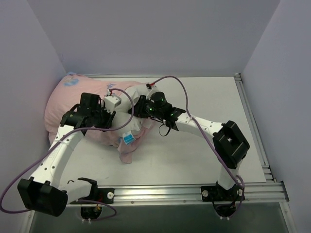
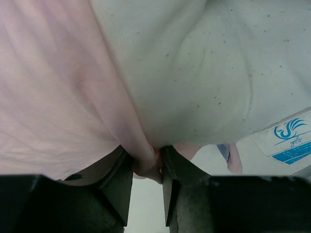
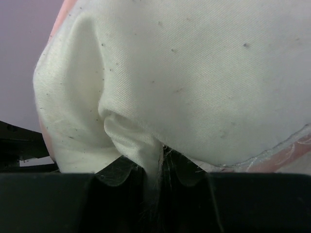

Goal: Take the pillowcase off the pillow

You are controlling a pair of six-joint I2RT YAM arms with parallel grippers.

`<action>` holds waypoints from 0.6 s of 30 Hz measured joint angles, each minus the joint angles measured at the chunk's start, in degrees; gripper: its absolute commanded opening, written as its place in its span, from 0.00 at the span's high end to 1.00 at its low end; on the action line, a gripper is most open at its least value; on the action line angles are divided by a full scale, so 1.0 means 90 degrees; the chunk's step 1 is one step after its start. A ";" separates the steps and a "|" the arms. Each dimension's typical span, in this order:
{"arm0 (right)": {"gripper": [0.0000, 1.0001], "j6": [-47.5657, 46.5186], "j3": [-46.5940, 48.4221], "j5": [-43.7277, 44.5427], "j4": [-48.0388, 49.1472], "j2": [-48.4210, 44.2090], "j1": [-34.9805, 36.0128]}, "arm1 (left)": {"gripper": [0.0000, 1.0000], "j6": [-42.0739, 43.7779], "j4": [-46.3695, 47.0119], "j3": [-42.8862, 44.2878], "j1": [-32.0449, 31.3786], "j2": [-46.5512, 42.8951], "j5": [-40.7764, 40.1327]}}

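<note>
1. At the left rear of the table, the pillowcase lies pink side up and covers most of the pillow.
2. The pillow's white end protrudes from the pillowcase opening, toward the table centre.
3. A blue-and-white label sits on the exposed pillow edge.
4. Left gripper: closing on a fold of pink pillowcase fabric beside the exposed white end.
5. Right gripper: clamped on a pinch of white pillow fabric.
</note>
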 measured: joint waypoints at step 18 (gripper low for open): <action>1.00 0.0015 0.0044 -0.0330 -0.0109 -0.0126 -0.0350 | 0.98 0.0265 0.0522 -0.0323 0.0731 0.0168 -0.0134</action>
